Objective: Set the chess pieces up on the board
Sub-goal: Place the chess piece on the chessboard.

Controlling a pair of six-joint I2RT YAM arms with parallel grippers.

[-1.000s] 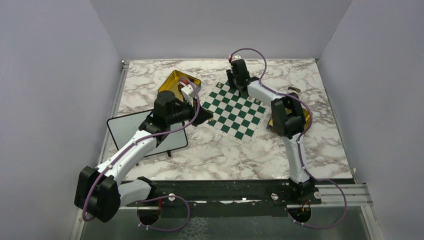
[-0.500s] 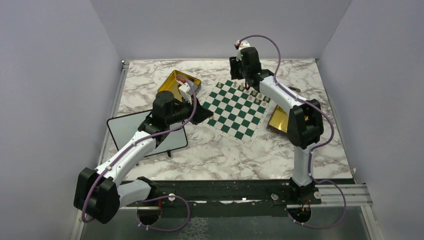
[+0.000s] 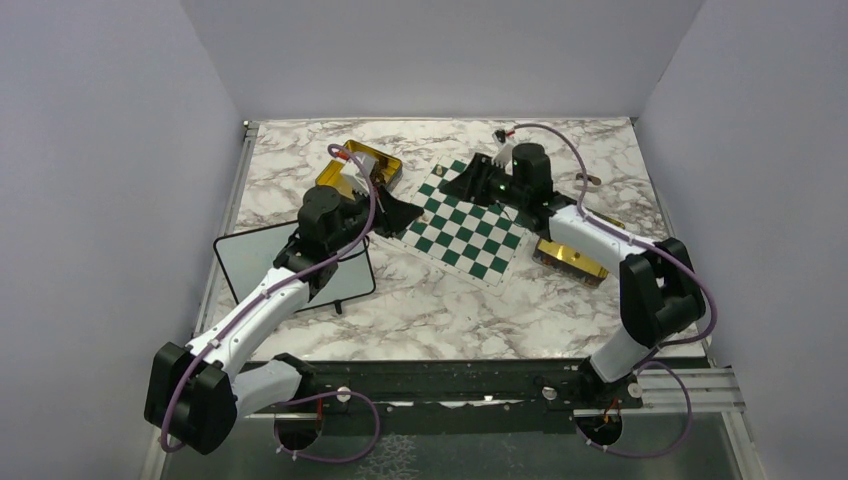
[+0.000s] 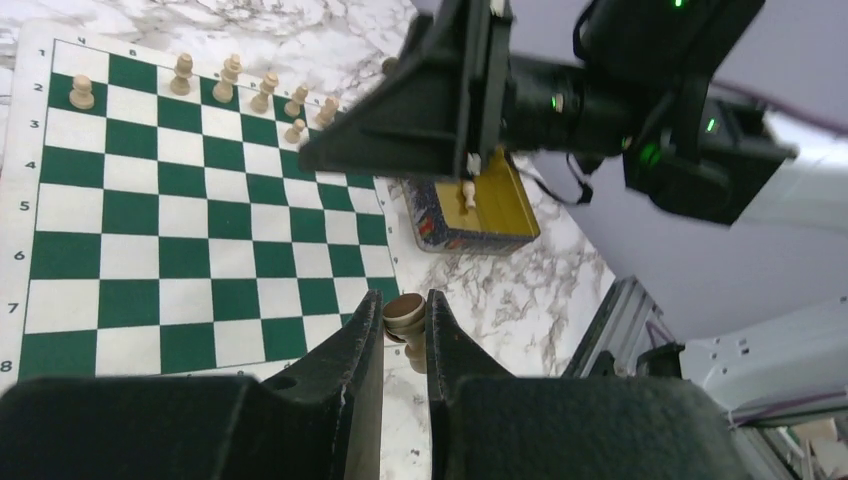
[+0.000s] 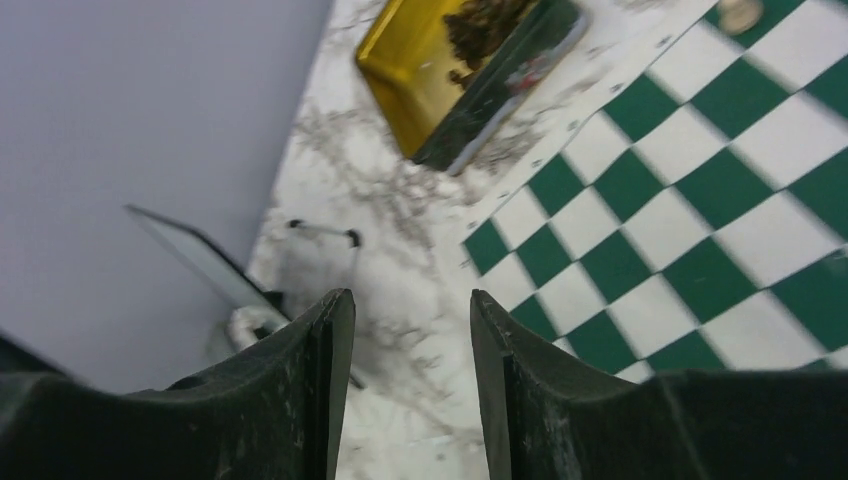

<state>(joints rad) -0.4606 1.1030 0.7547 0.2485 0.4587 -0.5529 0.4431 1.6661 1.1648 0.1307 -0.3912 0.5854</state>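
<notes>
**Left end effector (image 4: 403,298).** The jaws are narrow and closed on one pale tan wooden chess piece (image 4: 404,312). The piece's round base projects just past the fingertips. Its long axis appears to run along the fingers, base outward.

**Governing relation.** The flat green-and-white checked board (image 4: 150,230) lies ahead and to the right of this end effector. The fingertips hang over the board's nearest corner, well inside the white-marbled bench (image 3: 450,300). The squares directly ahead are bare. A row of pale tan pieces (image 4: 230,75) stands along the board's far edge, well ahead. The left arm carries the piece and is therefore the arm to hand it over. It reaches forward from its base, elbow low and wrist turned toward the board.

**Right end effector (image 5: 410,295).** The jaws stand moderately wide with nothing between them. This end effector hangs ahead of and below the left one, over the far part of the board. The right arm is folded sideways across the bench. A gold rectangular tin (image 5: 430,50) containing dark pieces lies ahead of it, off the board.

**Judgement.** Placement probably requires handing the piece from the left end effector to the right one, which then places it. The right end effector occupies the space ahead, so contact between the two is a risk.
</notes>
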